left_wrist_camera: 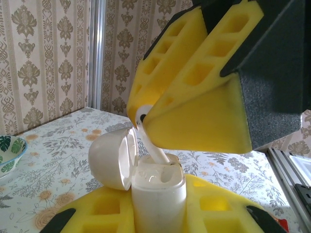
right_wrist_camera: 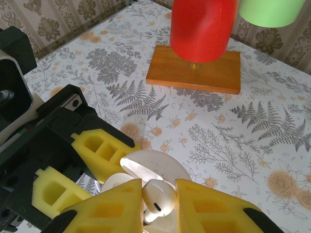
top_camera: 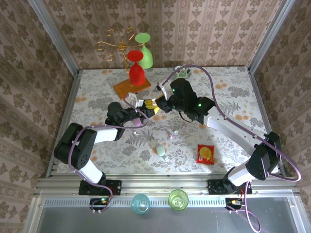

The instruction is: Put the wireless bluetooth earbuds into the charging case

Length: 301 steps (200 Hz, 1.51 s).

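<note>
A table lies under a pale cloth (top_camera: pixel 228 92) printed with grey ferns and orange blossoms. Damask-papered walls box it in on the left, right and far sides, with metal posts at the far corners.

At the near edge, in front of my arm bases, a blue cup (top_camera: pixel 140 203) and a green cup (top_camera: pixel 178 199) sit on a grey ledge. On the near cloth a red snack packet (top_camera: pixel 205 154) lies to the right and a pale mint pebble-shaped piece (top_camera: pixel 160 150) to its left. A tiny lilac bud (top_camera: pixel 173 135) lies just beyond them.

At mid-table my left gripper (left_wrist_camera: pixel 159 211) is clamped on the white charging case (left_wrist_camera: pixel 158 191). The case stands upright with its lid (left_wrist_camera: pixel 112 162) swung open toward the far side. My right gripper (right_wrist_camera: pixel 158 208) pinches a white earbud (right_wrist_camera: pixel 156 200) between its yellow pads (right_wrist_camera: pixel 214 208), directly above the case. The earbud's long axis is steep and slightly tilted, with the rounded head up and the stem pointing down to meet the case's open top. I cannot tell whether the stem is seated.

Just beyond, a wooden base (top_camera: pixel 132 87) carries a gold wire stand (top_camera: pixel 114 43) with a red glass (top_camera: pixel 136 68) and a green glass (top_camera: pixel 145 48). A small bowl (top_camera: pixel 183 74) sits near the far wall. Open cloth lies to the right of the grippers and toward the far right corner. The wooden base crowds the far-left side.
</note>
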Each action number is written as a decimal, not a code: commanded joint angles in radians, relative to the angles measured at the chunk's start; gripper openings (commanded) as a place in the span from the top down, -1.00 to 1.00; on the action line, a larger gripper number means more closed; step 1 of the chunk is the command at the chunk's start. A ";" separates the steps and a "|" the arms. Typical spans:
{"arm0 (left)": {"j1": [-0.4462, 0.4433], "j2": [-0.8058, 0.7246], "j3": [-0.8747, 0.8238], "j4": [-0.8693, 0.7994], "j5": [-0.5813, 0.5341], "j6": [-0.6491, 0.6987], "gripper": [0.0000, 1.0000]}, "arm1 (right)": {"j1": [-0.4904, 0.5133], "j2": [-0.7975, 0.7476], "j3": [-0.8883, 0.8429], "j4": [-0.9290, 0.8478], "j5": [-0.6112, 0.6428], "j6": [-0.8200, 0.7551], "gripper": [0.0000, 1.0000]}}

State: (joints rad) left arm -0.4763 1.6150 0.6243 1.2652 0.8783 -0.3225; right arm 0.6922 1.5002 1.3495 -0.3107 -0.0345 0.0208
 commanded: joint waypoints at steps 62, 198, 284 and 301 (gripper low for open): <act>0.002 -0.002 0.031 0.029 -0.023 -0.057 1.00 | 0.006 0.003 -0.012 0.029 -0.057 -0.015 0.58; 0.006 -0.050 0.008 0.026 -0.056 -0.058 1.00 | 0.006 0.010 -0.024 0.018 -0.039 0.025 0.47; 0.006 -0.063 -0.011 0.028 -0.048 -0.042 1.00 | -0.048 -0.069 -0.027 0.080 -0.053 0.172 -0.45; 0.006 -0.061 -0.011 0.028 -0.044 -0.040 1.00 | -0.078 -0.078 -0.042 0.091 -0.134 0.213 -0.55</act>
State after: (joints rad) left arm -0.4751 1.5806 0.6220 1.2640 0.8291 -0.3672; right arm 0.6521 1.4700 1.3239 -0.2672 -0.0807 0.1555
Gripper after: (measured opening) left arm 0.201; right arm 0.748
